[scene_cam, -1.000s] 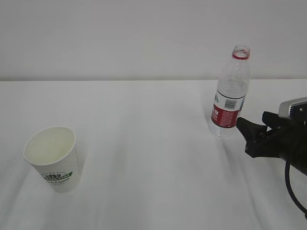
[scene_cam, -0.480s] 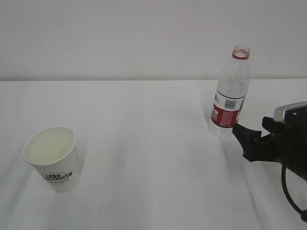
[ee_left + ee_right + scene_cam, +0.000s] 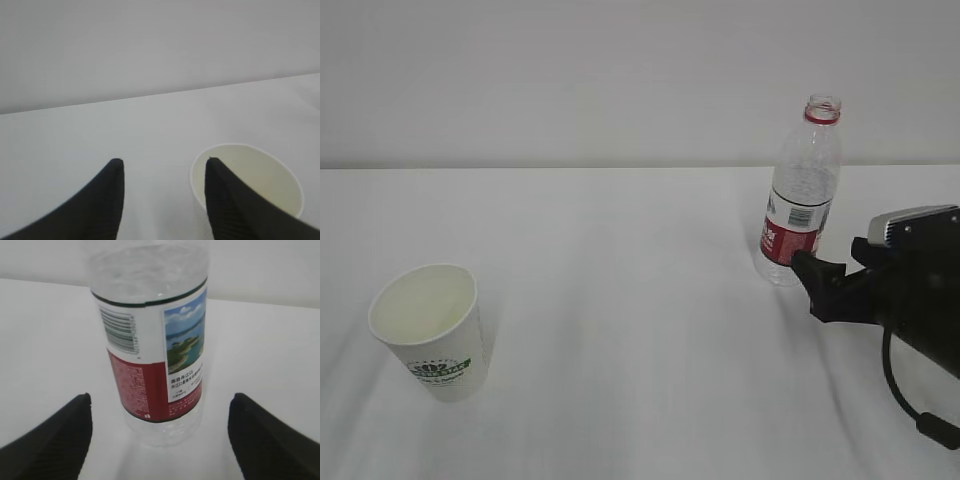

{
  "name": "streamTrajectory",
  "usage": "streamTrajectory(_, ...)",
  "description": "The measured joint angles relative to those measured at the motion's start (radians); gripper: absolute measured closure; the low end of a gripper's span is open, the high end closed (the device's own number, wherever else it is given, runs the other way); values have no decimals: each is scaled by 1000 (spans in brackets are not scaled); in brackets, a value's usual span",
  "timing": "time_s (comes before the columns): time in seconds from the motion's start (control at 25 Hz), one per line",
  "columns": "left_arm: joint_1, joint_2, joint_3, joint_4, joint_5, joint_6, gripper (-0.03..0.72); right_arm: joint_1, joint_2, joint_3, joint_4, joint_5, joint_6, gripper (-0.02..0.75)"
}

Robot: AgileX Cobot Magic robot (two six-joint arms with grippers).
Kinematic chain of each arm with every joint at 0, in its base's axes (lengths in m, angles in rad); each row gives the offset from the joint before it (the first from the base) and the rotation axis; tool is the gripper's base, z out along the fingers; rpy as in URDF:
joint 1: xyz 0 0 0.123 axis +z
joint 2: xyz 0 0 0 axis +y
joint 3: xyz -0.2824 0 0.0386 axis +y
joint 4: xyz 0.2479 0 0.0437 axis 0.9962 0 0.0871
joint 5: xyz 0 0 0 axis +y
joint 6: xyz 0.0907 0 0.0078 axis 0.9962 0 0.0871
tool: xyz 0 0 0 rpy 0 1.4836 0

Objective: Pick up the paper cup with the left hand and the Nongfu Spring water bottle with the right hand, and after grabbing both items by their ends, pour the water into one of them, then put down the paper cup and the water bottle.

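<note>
White paper cup (image 3: 428,330) stands untouched at the table's (image 3: 620,300) left, the left hand (image 3: 162,172) held back from it, jaws partly spread and empty. At right, the right hand (image 3: 810,275) has edged closer and widened its empty jaws around the Nongfu Spring water bottle's (image 3: 800,195) base, suggesting a grasp is imminent.

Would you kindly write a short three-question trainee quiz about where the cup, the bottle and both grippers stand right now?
1. True or false: the right gripper is closed on the water bottle.
2. Which stands taller, the paper cup or the bottle?
3. In the left wrist view, the left gripper is: A) shut on the cup, B) open with one fingertip in front of the cup's rim, C) out of view.

Key: 1 false, its jaws stand wide either side; 2 the bottle; 3 B.
</note>
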Motion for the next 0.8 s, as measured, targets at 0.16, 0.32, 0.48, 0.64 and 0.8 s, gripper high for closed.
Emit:
streamTrajectory(0.16,0,0,0,0,0,0,307,0,42,-35,2,0,0,93)
streamTrajectory(0.32,0,0,0,0,0,0,307,0,58,-63,2,0,0,93)
streamTrajectory(0.48,0,0,0,6,0,-2,307,0,59,-82,2,0,0,93)
streamTrajectory(0.64,0,0,0,7,-2,-2,307,0,60,-99,0,0,0,93)
streamTrajectory(0.8,0,0,0,7,-2,-2,307,0,68,-117,0,0,0,93)
